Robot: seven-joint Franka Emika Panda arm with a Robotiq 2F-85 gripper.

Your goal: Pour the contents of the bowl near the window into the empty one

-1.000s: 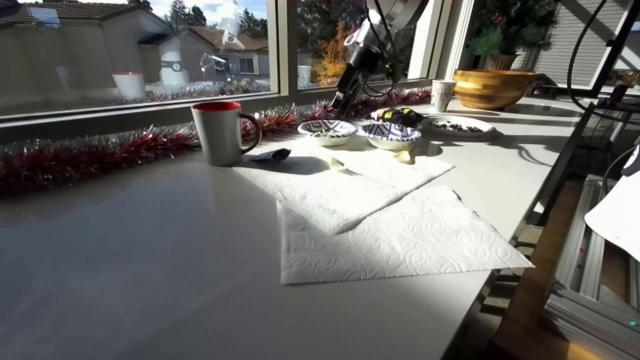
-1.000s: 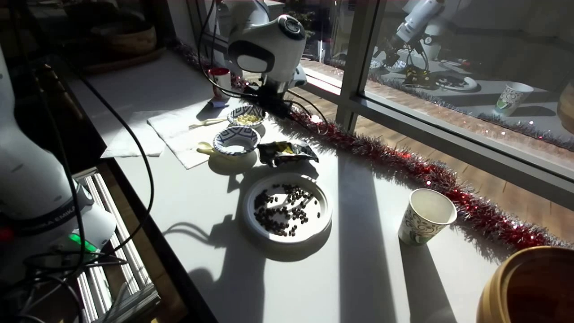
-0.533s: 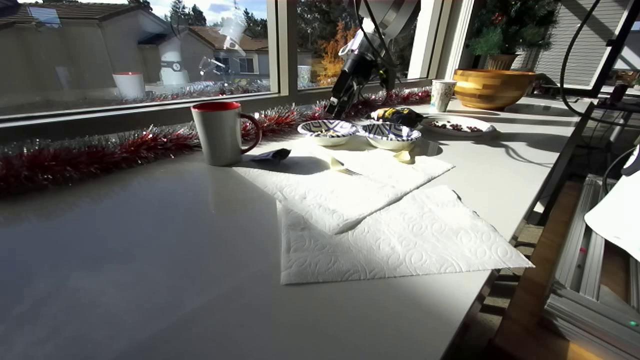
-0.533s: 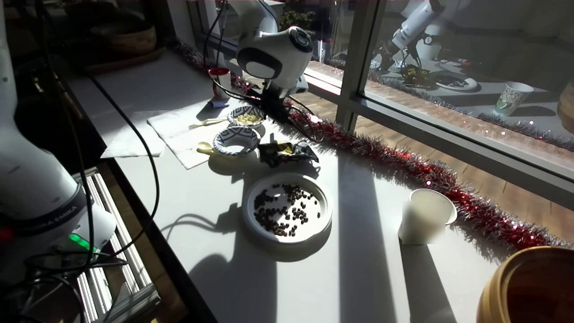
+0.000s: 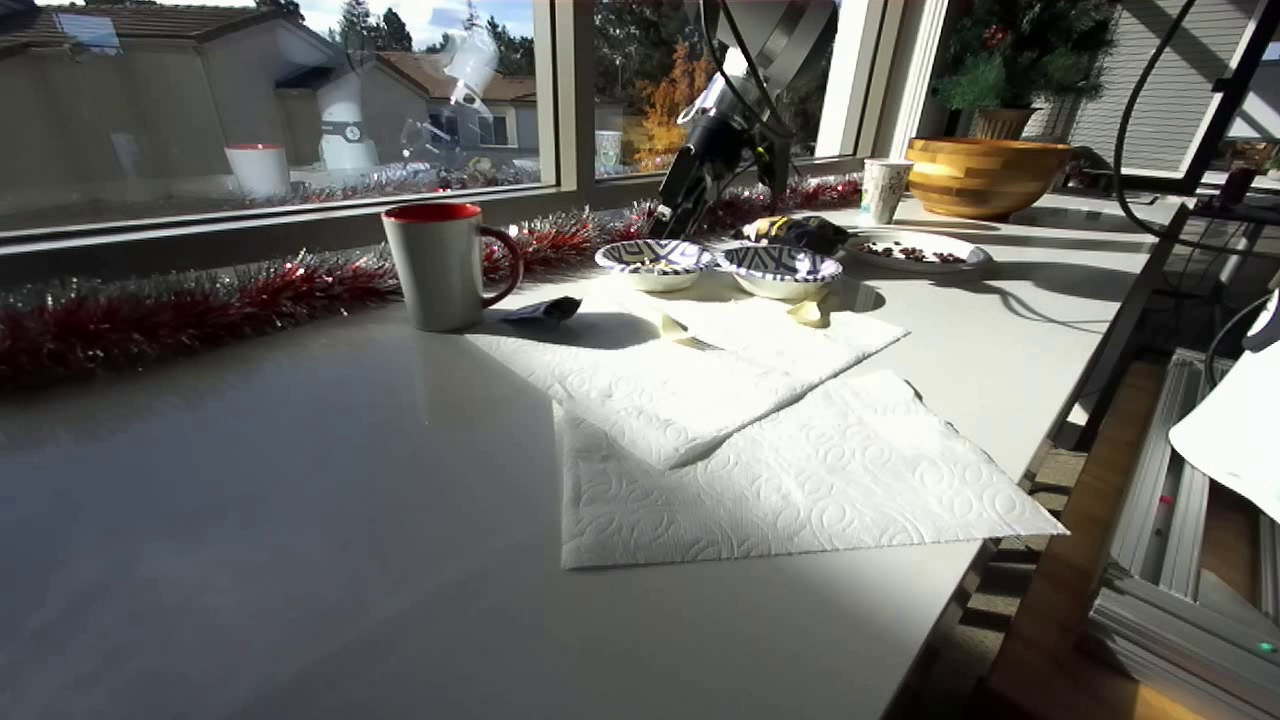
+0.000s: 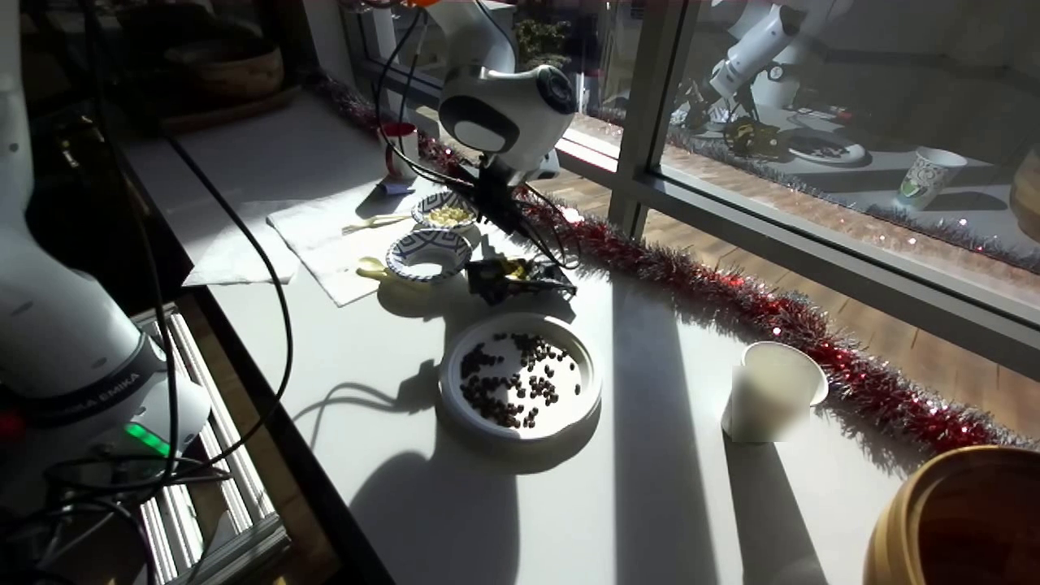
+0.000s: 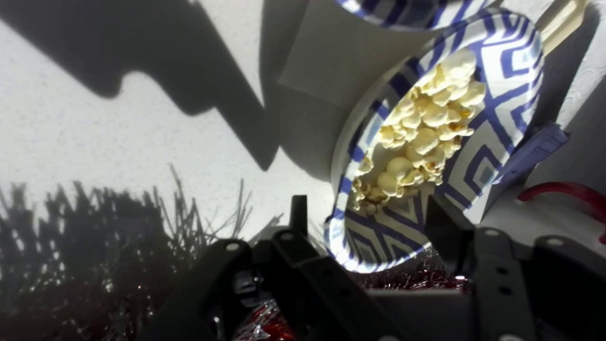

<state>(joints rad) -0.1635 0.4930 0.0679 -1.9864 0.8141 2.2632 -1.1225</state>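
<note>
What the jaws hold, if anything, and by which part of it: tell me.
Nothing is held: in the wrist view the jaws stand open and apart, with one end of the popcorn bowl showing between them, not clamped.

I count two patterned bowls and one heap of popcorn.
I also count one mug, one paper cup, one plate, two paper towels, two plastic utensils, one crumpled bag, one small packet and one wooden bowl near the cup; the plate's dark bits I cannot tally. My gripper has two fingers.
</note>
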